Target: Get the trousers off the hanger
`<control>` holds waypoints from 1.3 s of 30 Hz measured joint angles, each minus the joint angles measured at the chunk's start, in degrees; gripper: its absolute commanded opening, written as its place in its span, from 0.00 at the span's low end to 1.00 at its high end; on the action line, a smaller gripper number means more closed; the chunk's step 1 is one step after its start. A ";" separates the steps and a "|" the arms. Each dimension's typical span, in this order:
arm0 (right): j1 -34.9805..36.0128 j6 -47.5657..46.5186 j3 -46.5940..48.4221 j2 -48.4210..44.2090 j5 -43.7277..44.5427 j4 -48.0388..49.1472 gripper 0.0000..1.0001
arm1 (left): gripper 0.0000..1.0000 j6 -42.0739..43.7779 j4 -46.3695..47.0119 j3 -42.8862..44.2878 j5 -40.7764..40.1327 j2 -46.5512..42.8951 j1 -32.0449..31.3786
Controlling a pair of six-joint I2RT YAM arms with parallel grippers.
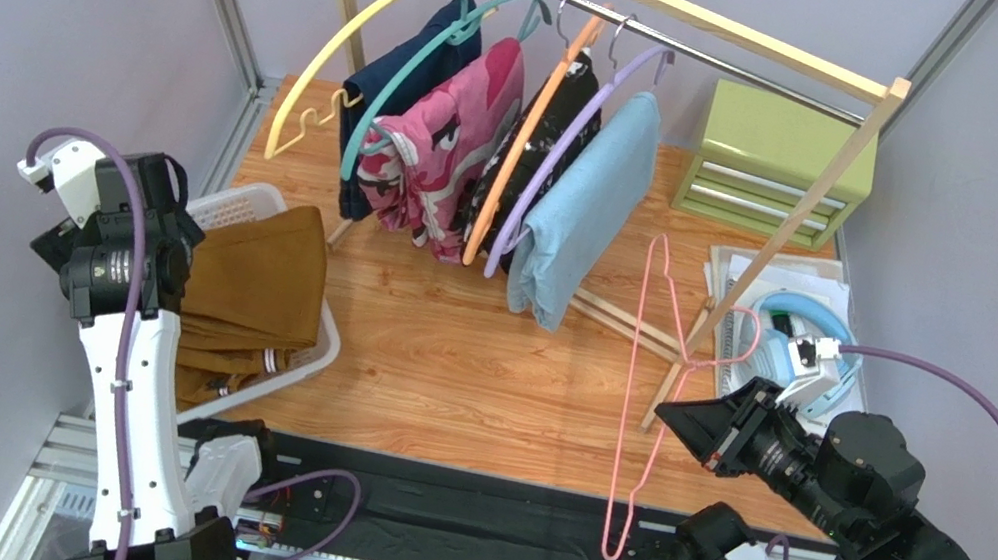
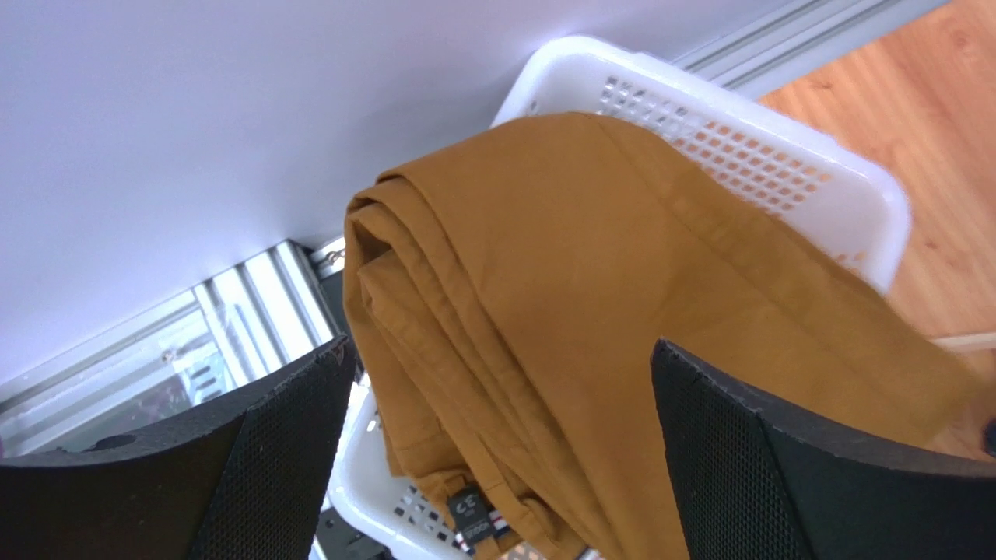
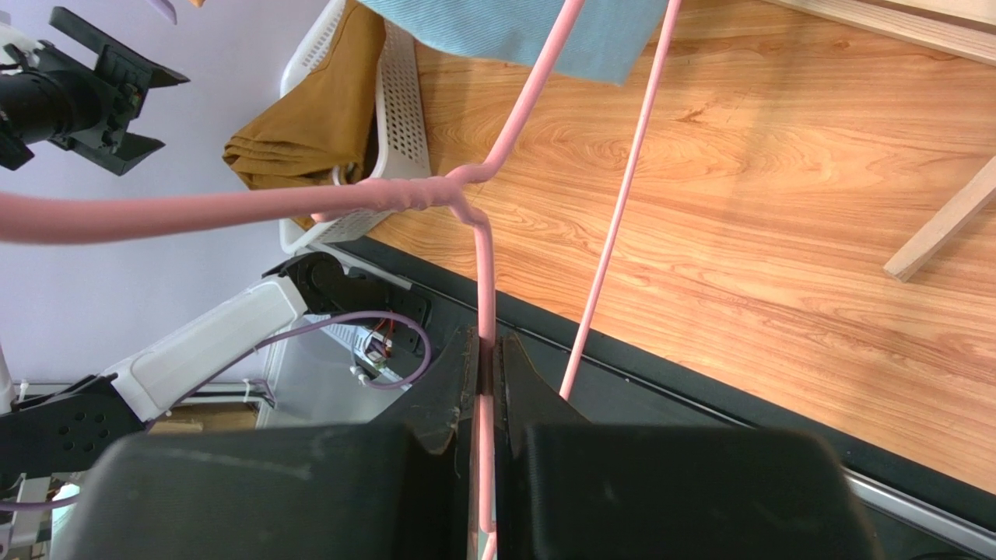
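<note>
Left fingers (image 2: 281, 443) wide over mustard-brown folded trousers (image 2: 561, 303) on white mesh basket (image 2: 818, 175); right fingers (image 3: 532, 391) pinch thin pink wire hanger (image 3: 485, 280). Lift left straight up.

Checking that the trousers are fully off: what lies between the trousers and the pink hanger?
The rim of the white basket and bare wooden tabletop, seen in the top view; the trousers and hanger are apart.

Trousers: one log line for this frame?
trousers: off hanger, draped over basket | left claw: open, above trousers | right claw: shut on hanger
</note>
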 measured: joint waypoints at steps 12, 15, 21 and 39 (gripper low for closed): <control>0.00 -1.36 3.37 5.95 -1.18 0.26 0.00 | 0.86 2.05 1.97 6.80 35.28 -7.89 0.07; 0.00 -2.10 5.29 8.04 -1.03 1.05 0.00 | 0.86 1.66 3.08 6.16 44.68 -11.76 -0.74; 0.00 -3.34 9.70 12.94 1.79 2.47 0.00 | 0.85 0.09 5.38 8.92 55.34 -11.67 -7.10; 0.00 -7.58 26.99 33.14 12.28 12.59 0.00 | 0.86 -4.04 24.00 20.68 75.52 -2.80 -22.05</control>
